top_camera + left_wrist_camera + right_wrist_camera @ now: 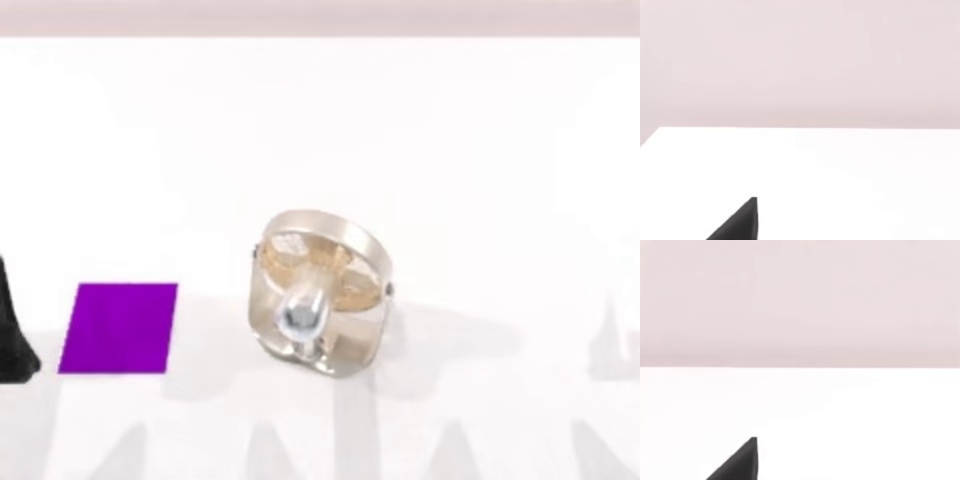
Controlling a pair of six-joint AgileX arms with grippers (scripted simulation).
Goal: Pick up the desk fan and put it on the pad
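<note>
Nothing of the task is looking done yet. The desk fan (318, 292) is standing on the white table (480, 150) near the middle, a little toward the near edge, and it is leaning so that its ring housing and chrome hub are facing up toward the camera above. The purple pad (119, 327) is lying flat to the left of it, apart from it, with bare table between the two. Nothing is resting on the pad.

The left arm (12, 335) is showing only as a dark shape at the left edge of the top view, just beside the pad, and it is not touching the fan. The right arm is not appearing in the top view at all. Each wrist view is giving only bare table, a pale wall and one dark fingertip, left (742, 222) and right (742, 462), so I cannot tell how far either claw is opened. Neither is holding anything that I can see.

So, in my judgement, the whole work is remaining: reaching the fan, gripping it, carrying it leftward and setting it on the pad.
</note>
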